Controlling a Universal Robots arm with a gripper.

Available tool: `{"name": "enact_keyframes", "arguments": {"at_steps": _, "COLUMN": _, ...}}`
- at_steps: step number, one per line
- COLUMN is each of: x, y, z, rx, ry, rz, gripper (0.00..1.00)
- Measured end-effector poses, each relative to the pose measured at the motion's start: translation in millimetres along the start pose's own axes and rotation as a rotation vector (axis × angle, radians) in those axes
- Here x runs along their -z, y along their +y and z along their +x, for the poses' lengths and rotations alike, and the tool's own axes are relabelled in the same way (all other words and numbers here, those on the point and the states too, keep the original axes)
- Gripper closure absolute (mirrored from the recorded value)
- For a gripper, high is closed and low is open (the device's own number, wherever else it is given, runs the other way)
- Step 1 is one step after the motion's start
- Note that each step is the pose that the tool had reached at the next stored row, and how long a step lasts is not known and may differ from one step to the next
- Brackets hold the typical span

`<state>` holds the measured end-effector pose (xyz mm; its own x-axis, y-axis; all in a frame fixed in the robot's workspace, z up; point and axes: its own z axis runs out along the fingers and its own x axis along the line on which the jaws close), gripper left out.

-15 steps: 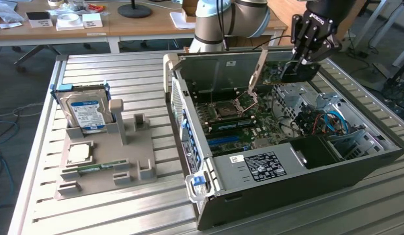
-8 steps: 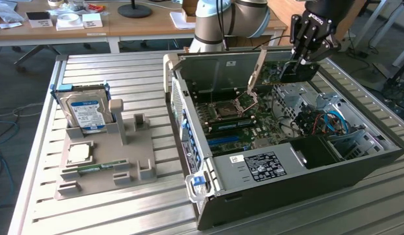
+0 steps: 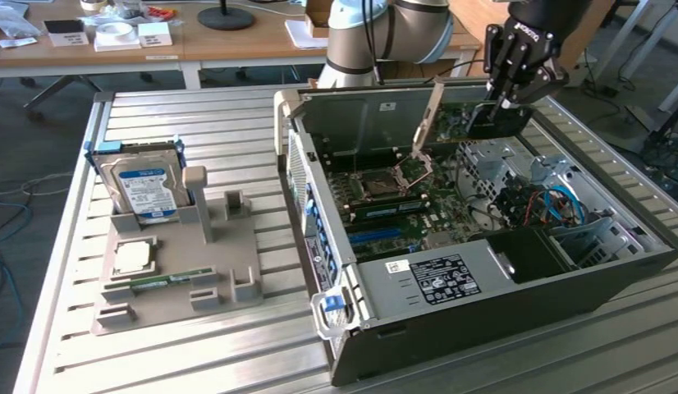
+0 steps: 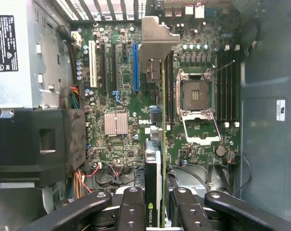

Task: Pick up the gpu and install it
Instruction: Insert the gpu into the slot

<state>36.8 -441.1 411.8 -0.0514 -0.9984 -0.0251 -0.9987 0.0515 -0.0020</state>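
My gripper (image 3: 510, 97) hangs over the far end of the open computer case (image 3: 470, 287), shut on the gpu (image 3: 492, 121). The card is held on edge above the motherboard (image 3: 405, 205), its silvery end bracket (image 3: 431, 115) pointing toward the exterior view's left. In the wrist view the gpu (image 4: 154, 159) shows edge-on between the black fingers (image 4: 131, 211) of my gripper (image 4: 157, 214). Its bracket (image 4: 157, 43) lies just beside the long blue slot (image 4: 135, 67) of the motherboard (image 4: 121, 91). The card is clear of the board, not seated.
The CPU socket (image 4: 196, 96) stands open with its lever raised, and a black plastic shroud (image 4: 34, 144) and cables fill one end of the case. At the exterior view's left, a grey holder (image 3: 175, 271) carries a hard drive (image 3: 145, 187), a CPU (image 3: 133, 256) and a RAM stick (image 3: 164, 283).
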Motion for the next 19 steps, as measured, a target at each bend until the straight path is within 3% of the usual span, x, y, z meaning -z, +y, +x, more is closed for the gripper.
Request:
{"name": "enact_keyframes", "arguments": {"at_steps": 9, "x": 0.0, "y": 14.1, "z": 0.7, "rx": 0.0, "ry": -0.0001, "rz": 0.0015, "gripper": 0.73}}
{"name": "enact_keyframes", "arguments": {"at_steps": 19, "x": 0.0, "y": 20.4, "z": 1.0, "rx": 0.0, "ry": -0.0002, "rz": 0.0019, "gripper": 0.73}}
